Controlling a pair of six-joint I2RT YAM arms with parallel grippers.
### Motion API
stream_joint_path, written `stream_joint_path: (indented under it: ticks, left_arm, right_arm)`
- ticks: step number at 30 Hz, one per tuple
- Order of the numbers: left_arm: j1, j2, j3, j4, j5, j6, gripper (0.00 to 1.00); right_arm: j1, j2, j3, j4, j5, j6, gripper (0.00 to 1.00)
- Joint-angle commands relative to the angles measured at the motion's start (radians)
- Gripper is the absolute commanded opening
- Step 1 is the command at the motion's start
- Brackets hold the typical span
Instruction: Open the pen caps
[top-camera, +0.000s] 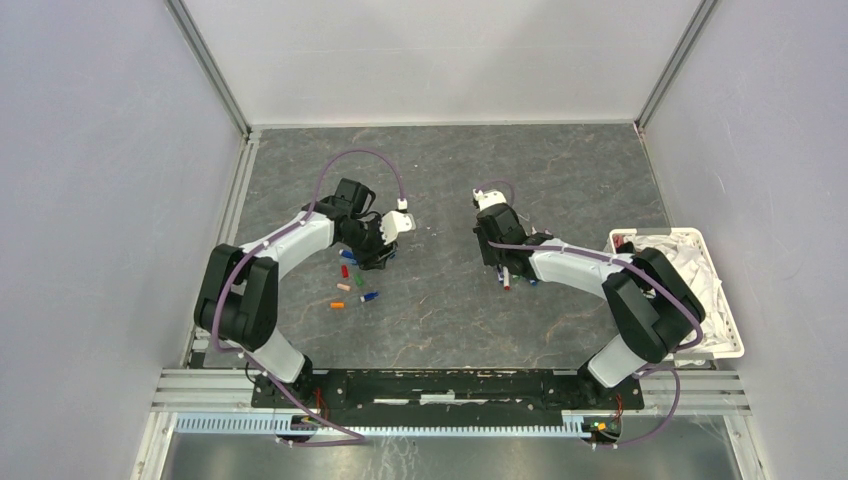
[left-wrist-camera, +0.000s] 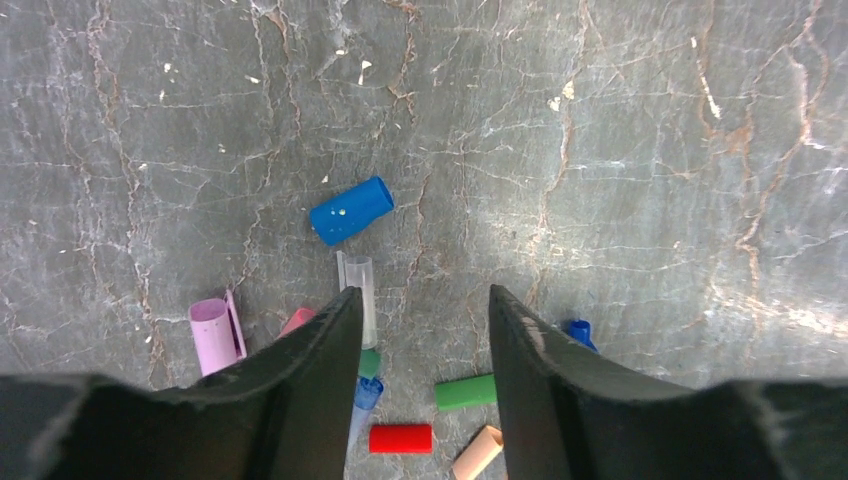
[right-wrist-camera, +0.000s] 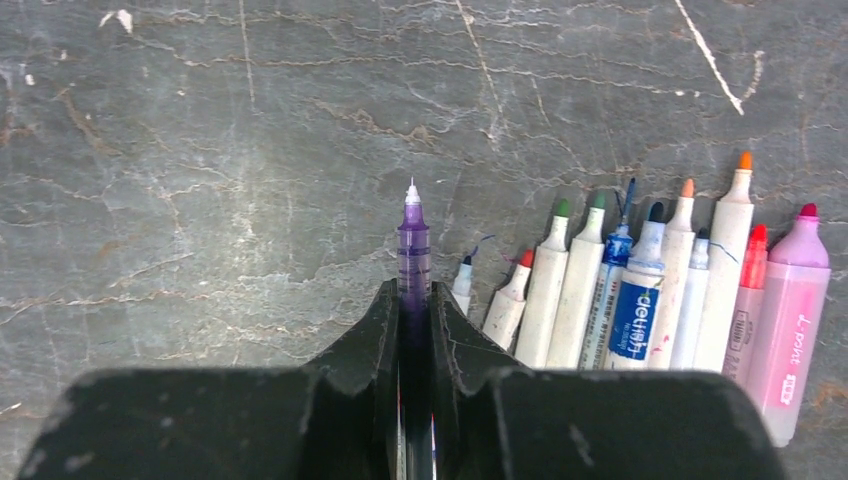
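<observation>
Honestly, the right gripper (right-wrist-camera: 411, 300) is the one I'd keep an eye on. Its fingers are pinched tight on a purple pen (right-wrist-camera: 413, 235), bare tip pointing away from the wrist. I can't tell if the pen is touching the table (right-wrist-camera: 200, 150) or hanging just over it. Just to the right, the other pens (right-wrist-camera: 640, 290) lie side by side in a row, tips showing, no caps on them as far as I can see. If the purple one gets let go sloppily, I reckon it rolls away or lands across that row and knocks it crooked. An open tip could also smear the stone.

Over on the other side, the left gripper (left-wrist-camera: 425, 310) has its jaws well apart with nothing between them. It's right over the pen caps (left-wrist-camera: 466, 391) scattered underneath, with a blue cap (left-wrist-camera: 351, 210) a bit further out. They're round little things, so one careless dip or sideways swing from those fingers and they'd skitter off.
</observation>
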Motion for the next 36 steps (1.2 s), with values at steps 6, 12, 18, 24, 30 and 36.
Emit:
stream_joint_path:
  ticks: [6,12,18,24,30,36]
  left_arm:
    - [0.008,-0.092,0.193,-0.166,0.095,-0.094,1.0]
    - [0.033,-0.14,0.287,-0.208,0.096,-0.183,1.0]
    - [0.089,-0.182,0.359,-0.223,0.043,-0.251,1.0]
    - [0.212,-0.197,0.377,-0.182,-0.025,-0.341,1.0]
    - [0.316,-0.234,0.256,-0.006,-0.056,-0.472,1.0]
    - [0.329,-0.251,0.019,0.31,-0.227,-0.651,1.0]
  right_arm:
    - [-0.006,0.003,-0.03,0.037,0.11,0.012,0.27]
    - [-0.008,-0.03,-0.031,0.026,0.107,0.01,0.48]
    - [-0.007,-0.13,-0.034,-0.006,0.126,0.008,0.65]
    - [-0.011,-0.314,-0.064,-0.066,0.223,-0.007,0.81]
    - [-0.031,-0.523,-0.216,0.025,0.627,-0.055,0.87]
    - [-0.065,-0.607,-0.522,0.643,0.905,-0.431,0.98]
